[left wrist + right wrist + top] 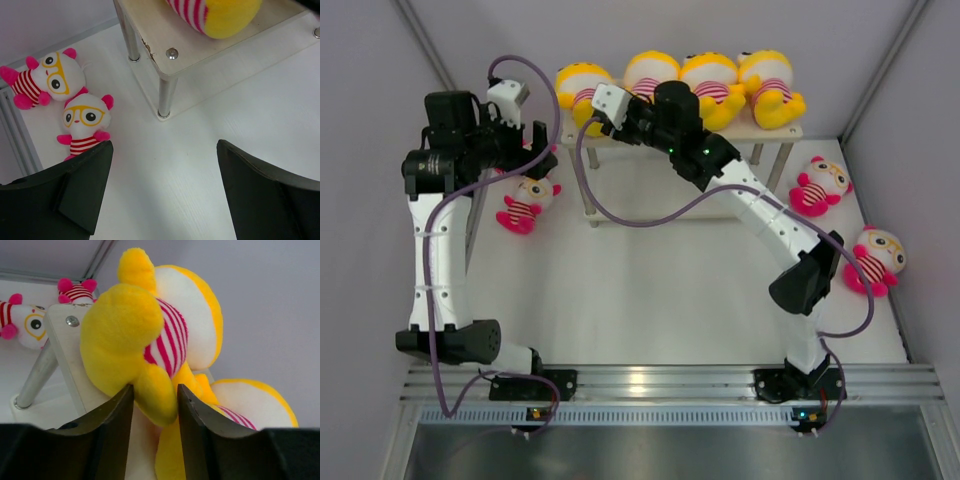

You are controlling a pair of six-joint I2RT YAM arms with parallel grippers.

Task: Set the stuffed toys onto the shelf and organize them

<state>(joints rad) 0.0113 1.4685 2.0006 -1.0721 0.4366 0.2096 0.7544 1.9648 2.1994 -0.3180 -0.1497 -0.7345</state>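
Observation:
Four yellow stuffed toys lie in a row on the shelf (792,131) top, from the leftmost (578,82) to the rightmost (772,88). My right gripper (597,118) is opening around a limb of the leftmost yellow toy (150,340) at the shelf's left end (62,342); the wrist view shows it between the fingers. My left gripper (542,150) is open and empty above the table, left of the shelf, also in its wrist view (164,152). Two pink-limbed toys (56,77) (82,119) lie beside it. Two more pink toys (820,185) (875,258) lie on the right.
A metal shelf leg (166,97) stands just ahead of my left gripper, with the shelf corner (155,35) above it. Grey walls enclose the table on the left, back and right. My right arm's purple cable (650,215) hangs over the middle of the table.

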